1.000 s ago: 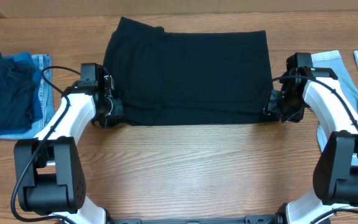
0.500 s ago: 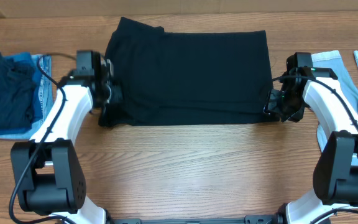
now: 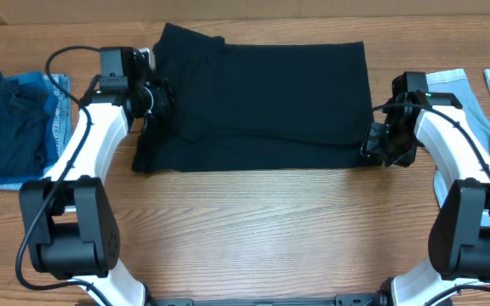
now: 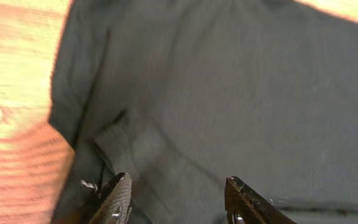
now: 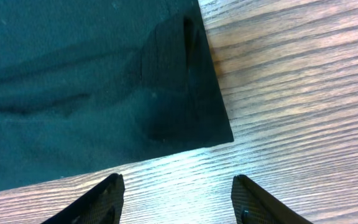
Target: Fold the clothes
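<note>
Black garment (image 3: 258,98) lies flat on the table (image 3: 253,229). The left gripper (image 4: 179,205) hovers over its left edge and the right gripper (image 5: 179,205) just beside its near right corner, both spread and empty. If the right one closes on wood, the fold can go skewed.

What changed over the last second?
The left gripper moved from the near left corner of the black garment toward the far side along its left edge; it is now open over the cloth. The right gripper and the garment stayed put.
</note>
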You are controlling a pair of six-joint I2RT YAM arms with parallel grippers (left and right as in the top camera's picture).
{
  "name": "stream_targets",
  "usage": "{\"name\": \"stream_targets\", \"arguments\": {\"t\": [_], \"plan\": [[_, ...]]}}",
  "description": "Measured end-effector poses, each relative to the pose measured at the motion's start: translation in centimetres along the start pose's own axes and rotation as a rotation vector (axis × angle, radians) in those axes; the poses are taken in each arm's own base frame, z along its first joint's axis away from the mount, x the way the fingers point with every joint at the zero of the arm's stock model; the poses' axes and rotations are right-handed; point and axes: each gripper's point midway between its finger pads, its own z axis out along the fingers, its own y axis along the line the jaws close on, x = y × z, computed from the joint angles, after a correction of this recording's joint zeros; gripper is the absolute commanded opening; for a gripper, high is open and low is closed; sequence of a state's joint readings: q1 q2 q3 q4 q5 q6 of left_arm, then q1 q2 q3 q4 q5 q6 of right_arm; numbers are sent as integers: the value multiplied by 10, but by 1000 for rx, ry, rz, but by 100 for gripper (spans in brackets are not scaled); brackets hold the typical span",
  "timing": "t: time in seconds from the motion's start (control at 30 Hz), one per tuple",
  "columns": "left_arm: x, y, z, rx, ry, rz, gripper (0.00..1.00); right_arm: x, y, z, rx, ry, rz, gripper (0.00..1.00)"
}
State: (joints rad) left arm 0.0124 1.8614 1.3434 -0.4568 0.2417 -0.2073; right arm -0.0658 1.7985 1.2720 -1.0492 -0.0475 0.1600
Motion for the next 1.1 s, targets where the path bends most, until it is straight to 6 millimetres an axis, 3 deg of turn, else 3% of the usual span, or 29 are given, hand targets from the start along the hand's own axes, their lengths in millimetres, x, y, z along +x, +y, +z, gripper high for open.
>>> {"name": "stream_targets", "arguments": {"t": [0.1, 0.27, 0.37, 0.57, 0.87, 1.1], "plan": [[16, 1, 0, 1, 67, -16, 44, 0, 0, 0, -1, -1, 0, 59], [71, 9, -11, -41, 295, -77, 37, -8, 2, 0, -8, -35, -8, 38], [94, 11, -19, -61, 391, -101, 32, -10, 2, 0, -10, -42, -11, 33], [104, 12, -23, -71, 434, -113, 32, -14, 3, 3, -13, -53, -16, 32], [104, 13, -23, -74, 434, -112, 31, -36, 12, 25, -49, -96, -36, 32], [104, 13, -23, -75, 433, -112, 33, -82, 21, 43, -83, -243, -30, 38]]}}
